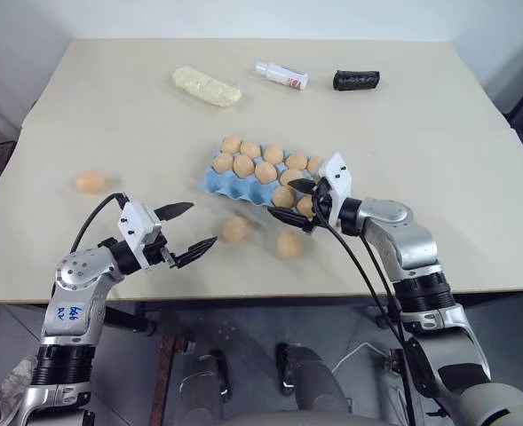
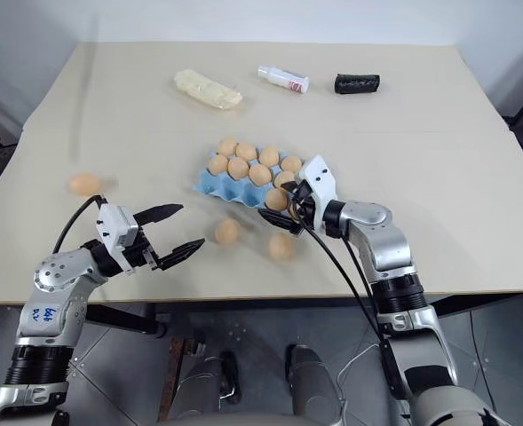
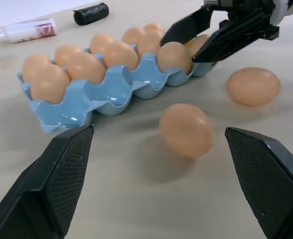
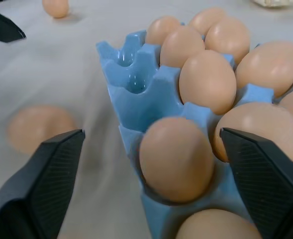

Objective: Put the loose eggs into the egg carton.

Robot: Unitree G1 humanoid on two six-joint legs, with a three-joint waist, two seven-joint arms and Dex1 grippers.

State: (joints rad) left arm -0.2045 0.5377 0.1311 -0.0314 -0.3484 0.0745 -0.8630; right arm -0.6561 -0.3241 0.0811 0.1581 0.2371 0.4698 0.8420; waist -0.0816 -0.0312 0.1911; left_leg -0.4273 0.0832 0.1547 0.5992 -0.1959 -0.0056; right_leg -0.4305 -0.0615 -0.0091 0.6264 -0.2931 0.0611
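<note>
The light blue egg carton (image 1: 219,184) lies mid-table with several tan eggs in its cups; three cups at the left end (image 4: 128,69) of its front row are bare. Three loose eggs lie on the table: one far left (image 1: 90,182), one (image 1: 235,229) and another (image 1: 289,244) just in front of the carton. My right gripper (image 1: 289,201) is open at the carton's near right corner. Its fingers (image 4: 47,174) stand wide on either side of an egg (image 4: 176,158) seated in a cup, without touching it. My left gripper (image 1: 202,223) is open and empty, pointing at the nearer loose egg (image 3: 186,129).
At the far side lie a pale yellow wrapped lump (image 1: 206,86), a white bottle (image 1: 281,75) and a black cylinder (image 1: 356,80). The table's front edge (image 1: 243,297) runs just behind both grippers.
</note>
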